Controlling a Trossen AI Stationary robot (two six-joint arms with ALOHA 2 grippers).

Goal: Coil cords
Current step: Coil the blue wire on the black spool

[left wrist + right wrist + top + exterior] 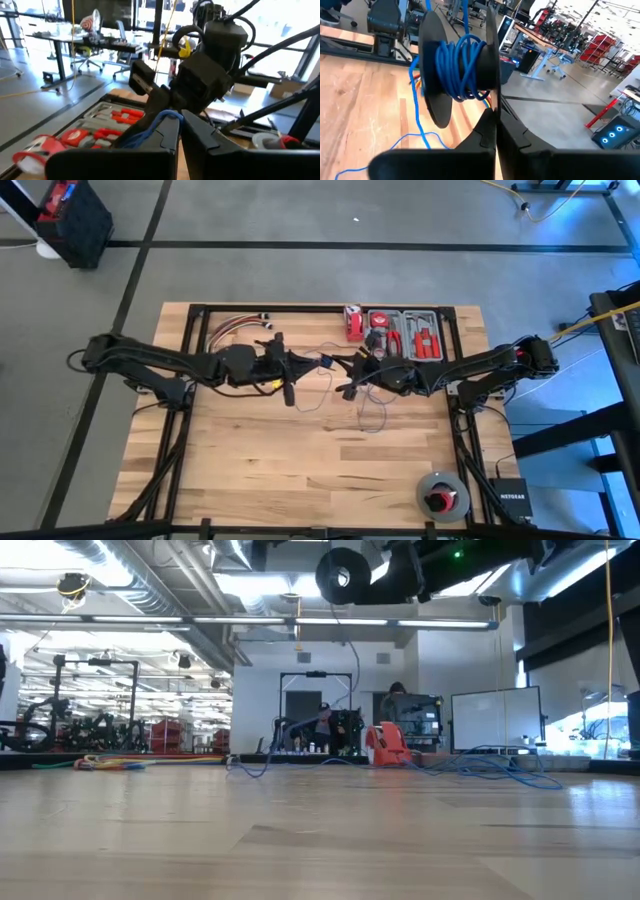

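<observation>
Fingers of both grippers are closed: left gripper point(177, 131) pinches the cord point(150, 127), right gripper point(496, 131) holds the spool point(457, 65) rim

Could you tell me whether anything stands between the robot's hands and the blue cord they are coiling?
Nothing visible does. The right hand is shut on a black spool with the blue cord already wound round it, and the left hand is shut directly on a strand of that cord.
</observation>
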